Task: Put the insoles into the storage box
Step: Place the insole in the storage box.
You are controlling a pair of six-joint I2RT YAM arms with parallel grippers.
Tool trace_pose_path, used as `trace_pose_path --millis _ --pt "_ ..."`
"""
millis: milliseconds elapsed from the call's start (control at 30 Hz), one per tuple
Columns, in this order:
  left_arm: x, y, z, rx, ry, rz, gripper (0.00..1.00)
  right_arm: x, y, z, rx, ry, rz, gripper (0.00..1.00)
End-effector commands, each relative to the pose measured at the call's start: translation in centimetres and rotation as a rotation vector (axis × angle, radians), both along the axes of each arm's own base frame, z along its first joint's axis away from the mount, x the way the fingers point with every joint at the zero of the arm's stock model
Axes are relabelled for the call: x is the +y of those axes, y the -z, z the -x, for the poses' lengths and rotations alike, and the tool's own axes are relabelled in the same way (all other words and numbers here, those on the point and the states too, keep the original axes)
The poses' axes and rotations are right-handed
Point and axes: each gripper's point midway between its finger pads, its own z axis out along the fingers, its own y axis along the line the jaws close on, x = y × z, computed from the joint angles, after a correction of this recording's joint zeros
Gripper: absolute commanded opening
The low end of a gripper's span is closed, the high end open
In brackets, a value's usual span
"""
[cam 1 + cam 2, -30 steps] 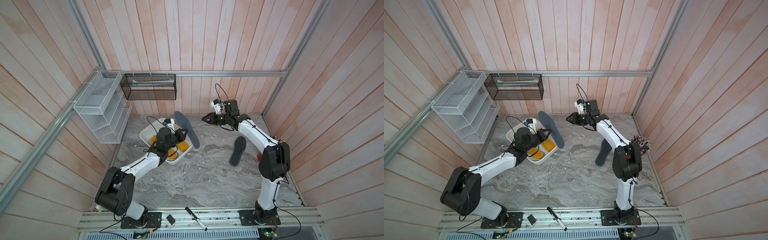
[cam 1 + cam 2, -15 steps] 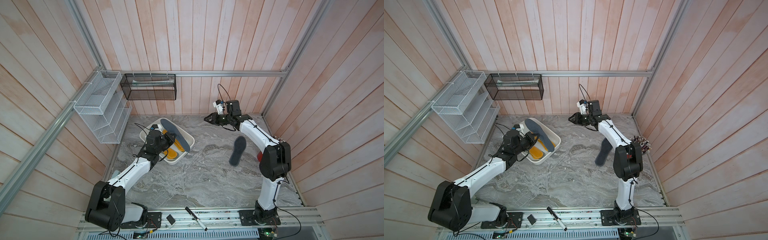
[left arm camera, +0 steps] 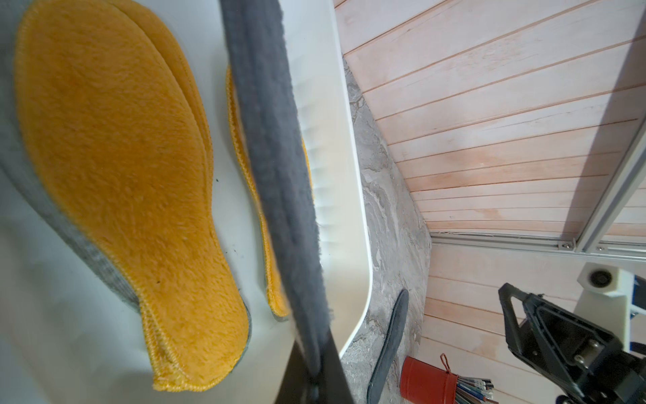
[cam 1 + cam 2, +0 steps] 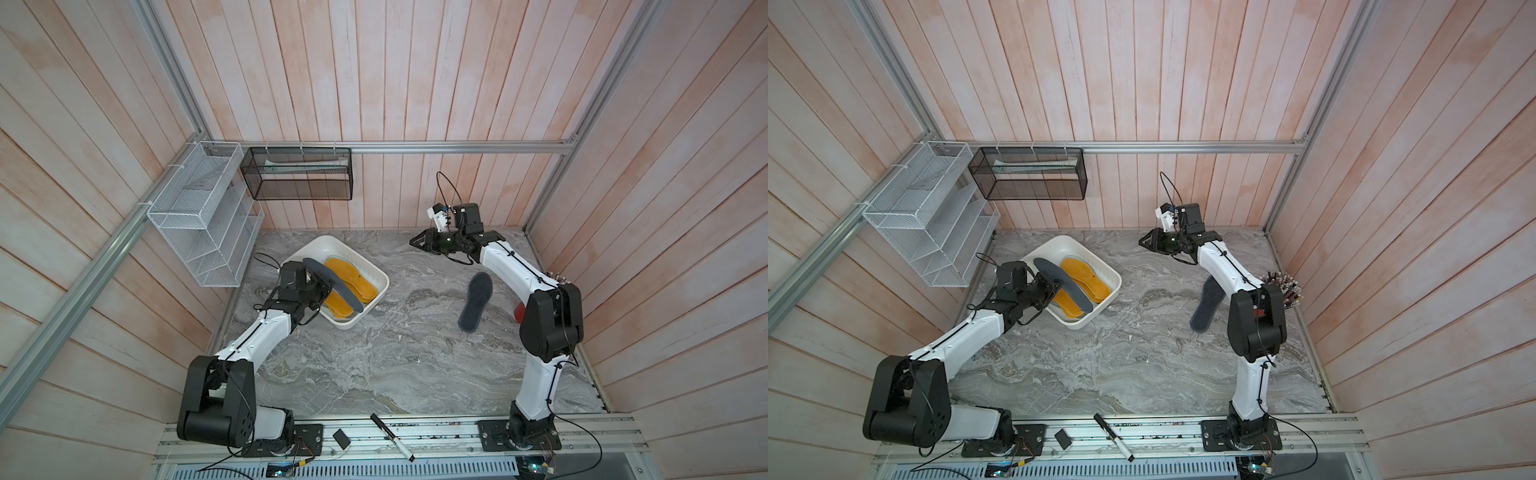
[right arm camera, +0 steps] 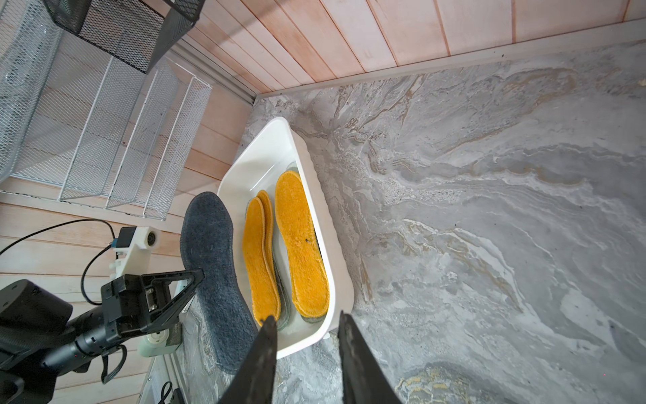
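Observation:
The white storage box (image 4: 320, 247) stands at the back left of the table, with orange-yellow insoles (image 4: 353, 278) lying flat inside it. My left gripper (image 4: 323, 286) is shut on one edge of a dark grey fuzzy insole (image 4: 334, 289), holding it slanted over the box's near-left side. In the left wrist view this insole (image 3: 276, 157) runs edge-on above the orange ones (image 3: 115, 175). Another dark grey insole (image 4: 476, 301) lies flat on the table at the right. My right gripper (image 4: 415, 243) hovers open at the back, nothing between its fingers (image 5: 271, 335).
On the left wall hangs a white wire-mesh rack (image 4: 203, 220), and a black mesh basket (image 4: 299, 174) hangs on the back wall. A red cup of pens (image 4: 1281, 289) stands at the right edge behind my right arm. A marker (image 4: 392, 436) lies on the front rail.
My left arm has swung left and down, carrying the dark grey insole from beside the box to over it. The right gripper has hardly moved.

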Motion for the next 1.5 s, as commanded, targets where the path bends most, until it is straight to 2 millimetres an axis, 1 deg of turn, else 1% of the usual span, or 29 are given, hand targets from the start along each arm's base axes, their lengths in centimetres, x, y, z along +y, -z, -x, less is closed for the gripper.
trace_pose_path --millis 0,67,133,300,400,667,1000,1200,1367,1467 --pt "0.3 -1.9 -1.4 -0.039 0.037 0.016 0.00 -0.5 -1.4 0.7 -0.021 -0.009 -0.009 0.32" --pt "0.7 -2.4 -2.1 -0.056 0.056 0.014 0.00 -0.6 -1.3 0.7 -0.018 -0.009 -0.009 0.32" --pt "1.2 -2.1 -2.6 -0.043 0.071 0.004 0.00 -0.8 -1.2 0.7 -0.016 -0.008 -0.010 0.32" --pt "2.2 -0.9 -3.2 -0.019 0.089 -0.014 0.00 -1.0 -1.1 0.8 -0.013 -0.005 -0.009 0.32" --pt "2.5 -0.1 -3.3 -0.012 0.094 -0.011 0.00 -1.2 -1.1 0.7 -0.012 0.001 -0.008 0.32" --pt "2.6 1.3 -3.7 -0.038 0.101 -0.019 0.00 -1.6 -1.0 0.1 -0.008 0.010 -0.016 0.32" --pt "2.9 2.8 -4.1 -0.012 0.093 -0.028 0.00 -1.5 -0.7 -0.6 -0.001 0.016 -0.019 0.32" --pt "2.9 3.3 -4.0 0.005 0.061 0.006 0.00 -1.4 -0.6 -0.8 0.003 0.015 -0.021 0.32" --pt "3.1 4.0 -3.5 0.020 0.035 0.020 0.00 -1.5 -0.5 -0.9 0.004 0.015 -0.022 0.32" --pt "2.9 4.3 -3.0 0.029 0.039 0.029 0.00 -1.4 -0.5 -0.9 0.006 0.014 -0.023 0.32"
